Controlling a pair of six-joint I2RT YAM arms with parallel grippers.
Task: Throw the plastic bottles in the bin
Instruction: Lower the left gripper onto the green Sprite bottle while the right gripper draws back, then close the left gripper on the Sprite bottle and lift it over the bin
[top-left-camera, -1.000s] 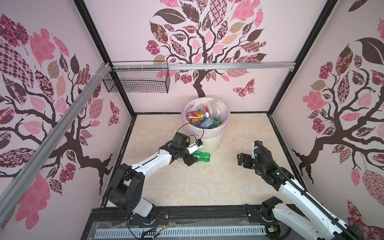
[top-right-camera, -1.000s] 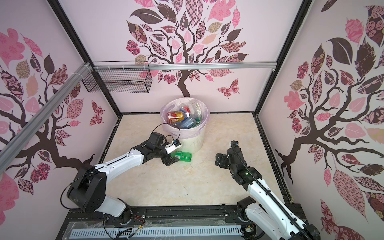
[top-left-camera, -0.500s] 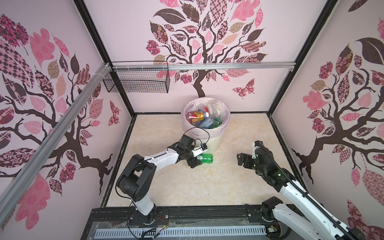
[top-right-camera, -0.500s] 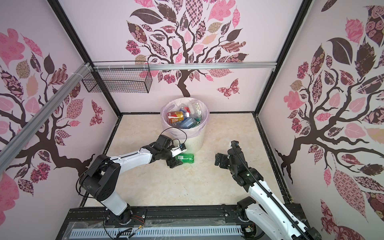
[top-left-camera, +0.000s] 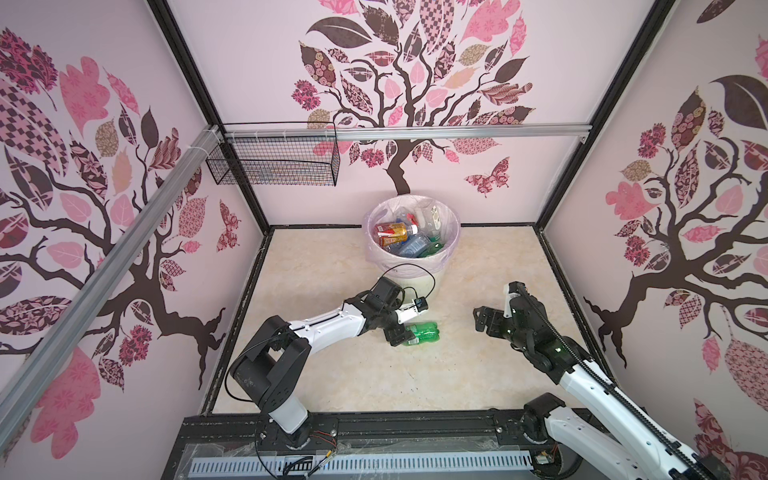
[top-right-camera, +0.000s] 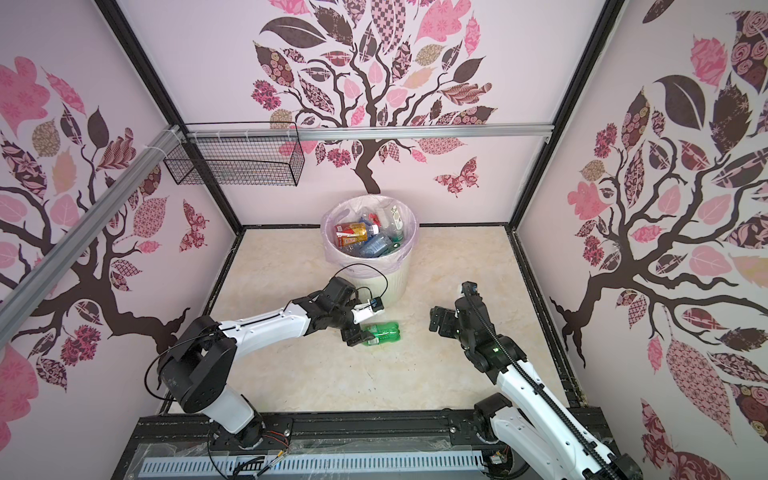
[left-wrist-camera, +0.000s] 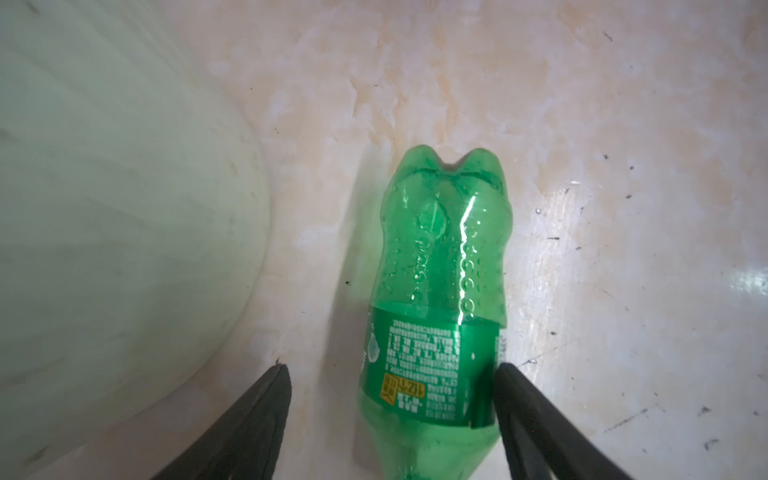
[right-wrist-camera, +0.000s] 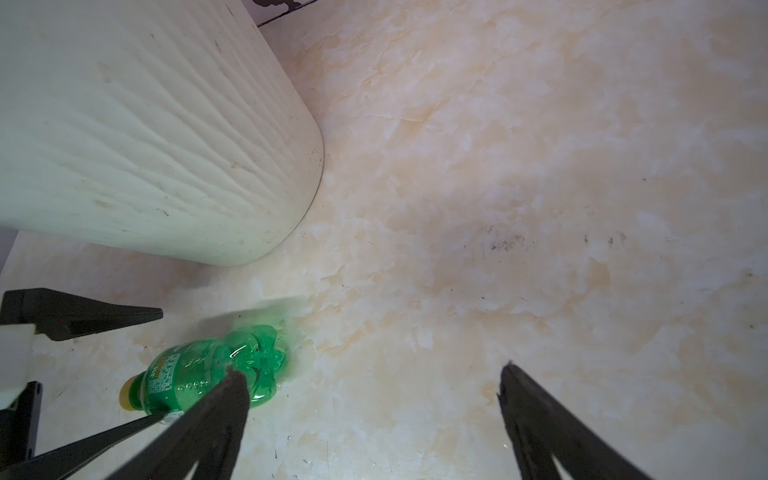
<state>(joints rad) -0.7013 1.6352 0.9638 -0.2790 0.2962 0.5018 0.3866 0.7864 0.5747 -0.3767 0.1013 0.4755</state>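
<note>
Left wrist view gives us the green bottle lying on its side on the marbled floor, its body between the fingers of the left gripper. The jaws stand partly open around it. One finger touches the label, while a clear strip of floor separates the bottle from the opposite finger, so we cannot call it a grip. In both top views the bottle sits just below the centre of the frame, base toward the right, beside the bin but apart from it. The bin stands at the centre near the back wall, its pink bag folded over the rim. We see several other bottles inside, an amber one among them. The right gripper hovers right of centre, near the green bottle yet apart from it, jaws spread wide and empty. Its wrist view shows us the bottle's yellow cap pointing toward the left gripper.
</note>
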